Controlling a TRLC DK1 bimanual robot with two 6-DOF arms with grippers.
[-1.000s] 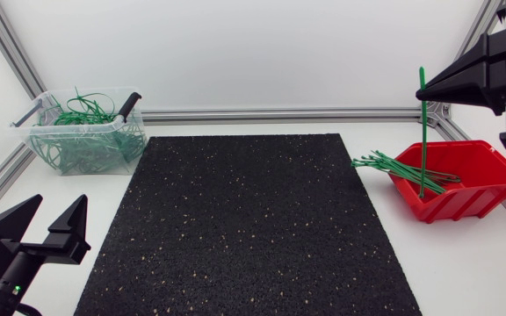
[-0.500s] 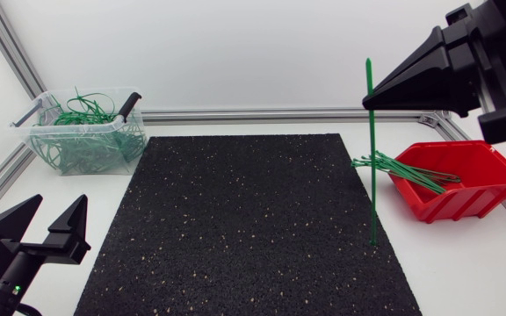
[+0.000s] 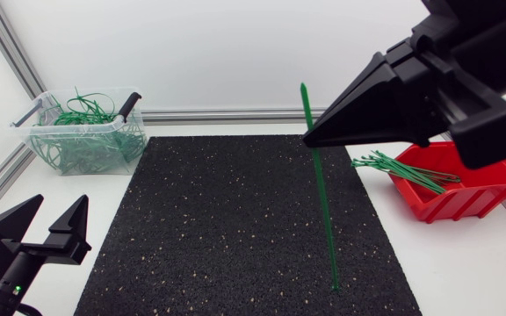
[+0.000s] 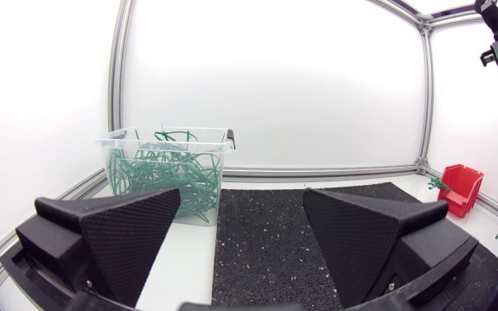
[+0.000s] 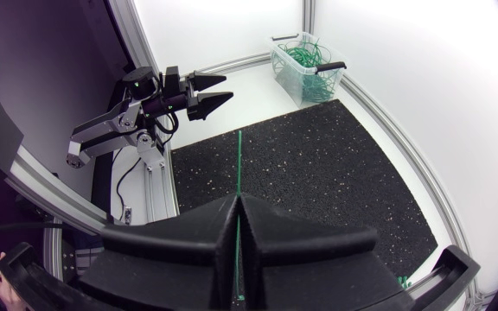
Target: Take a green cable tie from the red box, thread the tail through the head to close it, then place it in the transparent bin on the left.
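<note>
**A:** Start from above. What's new?

**B:** The right hand [image 3: 308, 140] has left the red box [image 3: 464, 191] and swung out over the black mat [image 3: 235, 219]. It's clenched on one green cable tie [image 3: 323, 211]. Earlier the tie's low end was still in the box. Now it hangs upright over the mat's right part, with the low end near the front edge. I can't tell whether it touches

**A:** And the other arm?

**B:** The left hand [image 3: 60, 209] hasn't moved. It sits at the front-left corner of the tabletop [image 3: 464, 263], released and holding nothing

**A:** What does the left wrist view add?

**B:** Its fingers [image 4: 119, 233] stand wide apart. The transparent bin [image 4: 167, 173], already holding green ties, is ahead of them. The carried tie is a thin line far off to the side, well apart from this hand

**A:** And the right wrist view?

**B:** The right fingers are pressed together on the tie [image 5: 239, 164], which runs straight down toward the mat. The left hand [image 5: 210, 93] is beyond it, still well apart

**A:** So where does the task stand?

**B:** I'd say the pick is done and the threading hasn't begun. The tie is straight and held near one end. The free end will probably need the left hand, and I can't tell which end is the head
</note>
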